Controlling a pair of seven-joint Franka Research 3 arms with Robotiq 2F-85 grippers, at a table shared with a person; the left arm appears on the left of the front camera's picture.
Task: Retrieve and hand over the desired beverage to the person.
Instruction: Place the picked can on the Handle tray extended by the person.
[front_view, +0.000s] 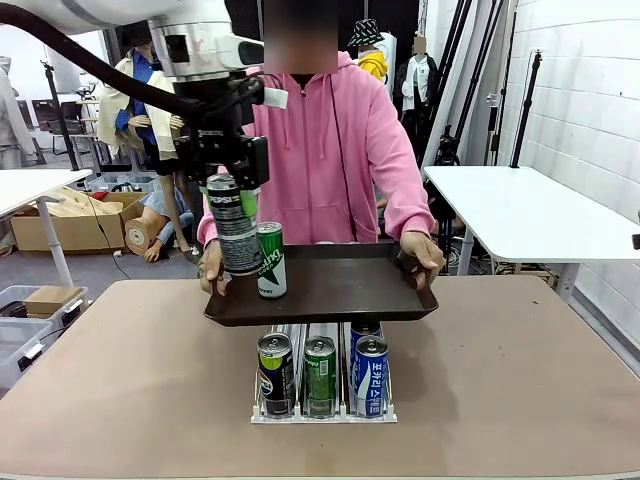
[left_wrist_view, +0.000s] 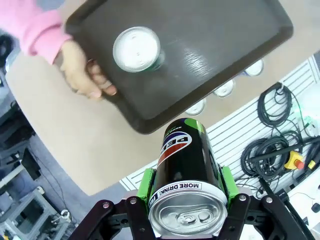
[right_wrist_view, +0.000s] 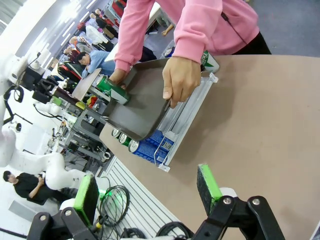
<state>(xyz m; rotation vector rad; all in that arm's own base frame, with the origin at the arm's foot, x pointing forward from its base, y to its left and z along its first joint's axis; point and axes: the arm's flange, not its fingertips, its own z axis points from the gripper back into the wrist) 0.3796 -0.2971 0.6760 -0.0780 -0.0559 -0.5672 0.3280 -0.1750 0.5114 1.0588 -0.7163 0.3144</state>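
Upper left of frame: left gripper (front_view: 232, 185) fingers grasping black Pepsi can (front_view: 234, 225), hiding part of green can (front_view: 270, 260) on tray (front_view: 340, 290); right gripper (right_wrist_view: 150, 192) fingers released, bases cut off.

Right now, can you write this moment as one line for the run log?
left gripper: shut on black can, above tray | right gripper: open, nothing held | person: holds tray with green can
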